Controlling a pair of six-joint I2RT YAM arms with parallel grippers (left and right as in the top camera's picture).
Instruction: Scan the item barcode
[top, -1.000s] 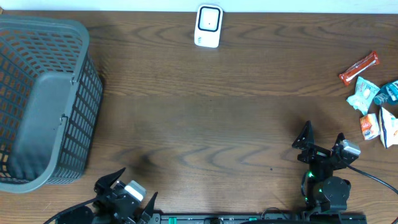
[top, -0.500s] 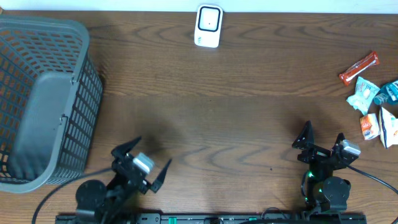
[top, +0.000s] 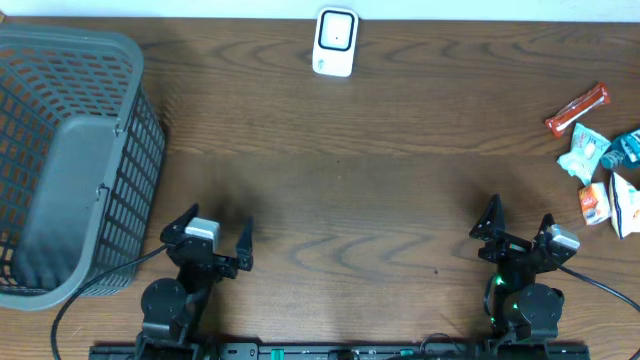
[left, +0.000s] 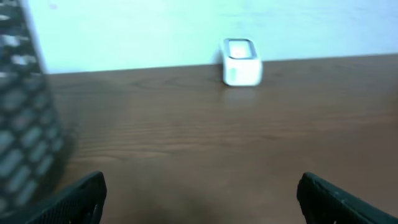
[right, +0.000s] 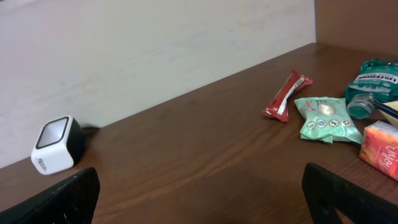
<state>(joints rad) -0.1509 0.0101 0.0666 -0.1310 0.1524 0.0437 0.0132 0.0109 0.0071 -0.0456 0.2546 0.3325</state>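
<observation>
Left jaws spread wide, empty, at 7 o'clock. Right jaws spread wide, empty, at 5 o'clock. Scanner (top: 335, 42) at 12 o'clock on bench (top: 380, 190). Snack items (top: 583, 152) clustered at 3 o'clock, untouched. Basket (top: 135, 190) at 9 o'clock.

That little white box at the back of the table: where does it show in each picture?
Overhead: the white box sits top centre, at the table's far edge.
Left wrist: upper middle, slightly right of centre.
Right wrist: far left, at about middle height.
Shared landmark: the pale wall just behind it.
</observation>
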